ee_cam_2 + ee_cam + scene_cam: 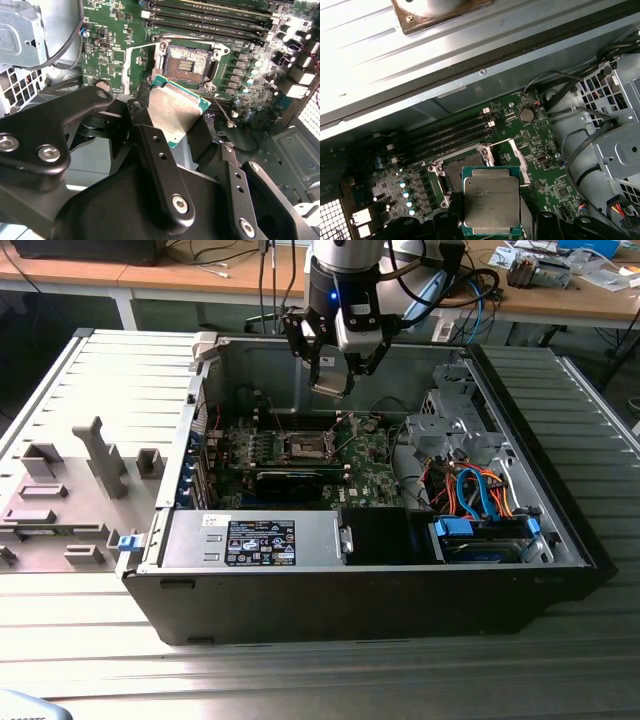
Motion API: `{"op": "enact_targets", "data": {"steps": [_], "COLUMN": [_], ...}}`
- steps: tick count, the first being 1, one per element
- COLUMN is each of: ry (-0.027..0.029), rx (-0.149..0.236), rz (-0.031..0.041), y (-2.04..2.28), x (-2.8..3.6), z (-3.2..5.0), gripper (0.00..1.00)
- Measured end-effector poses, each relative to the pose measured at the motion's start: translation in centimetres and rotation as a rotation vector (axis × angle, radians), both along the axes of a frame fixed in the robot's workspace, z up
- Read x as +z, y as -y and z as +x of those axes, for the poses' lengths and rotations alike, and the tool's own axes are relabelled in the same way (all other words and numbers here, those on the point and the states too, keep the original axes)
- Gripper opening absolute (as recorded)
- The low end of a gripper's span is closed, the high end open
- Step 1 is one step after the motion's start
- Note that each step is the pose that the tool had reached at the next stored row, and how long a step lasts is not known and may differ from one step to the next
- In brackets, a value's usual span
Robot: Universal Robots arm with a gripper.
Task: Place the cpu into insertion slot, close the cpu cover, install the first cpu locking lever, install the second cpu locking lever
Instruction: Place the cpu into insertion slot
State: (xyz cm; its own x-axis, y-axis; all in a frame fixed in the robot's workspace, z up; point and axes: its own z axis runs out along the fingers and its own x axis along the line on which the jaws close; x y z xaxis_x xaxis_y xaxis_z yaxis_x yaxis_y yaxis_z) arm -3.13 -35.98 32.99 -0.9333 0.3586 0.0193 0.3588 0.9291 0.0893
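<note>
Black gripper (182, 127) fingers (156, 155) were clamped on the cpu (176, 107), a small square chip (dull silver-grey top, green rim), held in the air above the uncovered insertion slot (187, 62) on the green motherboard (115, 30).

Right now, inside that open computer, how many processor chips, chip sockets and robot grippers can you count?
gripper: 1
cpu, clamped in its grip: 1
insertion slot, empty: 1
Total: 3
</note>
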Motion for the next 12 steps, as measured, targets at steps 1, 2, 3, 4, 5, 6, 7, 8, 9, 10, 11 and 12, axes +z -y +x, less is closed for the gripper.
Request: {"op": "enact_targets", "data": {"steps": [1, 2, 3, 4, 5, 6, 7, 8, 9, 10, 11, 12], "ry": [0.0, 0.0001, 0.0, 0.0, 0.0, 0.0, 0.0, 0.0, 0.0, 0.0, 0.0, 0.0], "rx": [-0.002, -0.003, -0.005, -0.008, -0.009, -0.011, -0.013, -0.016, -0.018, -0.019, -0.022, -0.025], "rz": [0.0, 0.0001, 0.0, 0.0, 0.0, 0.0, 0.0, 0.0, 0.0, 0.0, 0.0, 0.0], "y": [0.0, 0.0, 0.0, 0.0, 0.0, 0.0, 0.0, 0.0, 0.0, 0.0, 0.0, 0.0], "x": [0.0, 0.0, 0.0, 0.0, 0.0, 0.0, 0.0, 0.0, 0.0, 0.0, 0.0, 0.0], "z": [0.0, 0.0, 0.0, 0.0, 0.0, 0.0, 0.0, 0.0, 0.0, 0.0, 0.0, 0.0], "gripper": [0.55, 0.55, 0.55, 0.55, 0.55, 0.55, 0.55, 0.55, 0.55, 0.55, 0.55, 0.55]}}
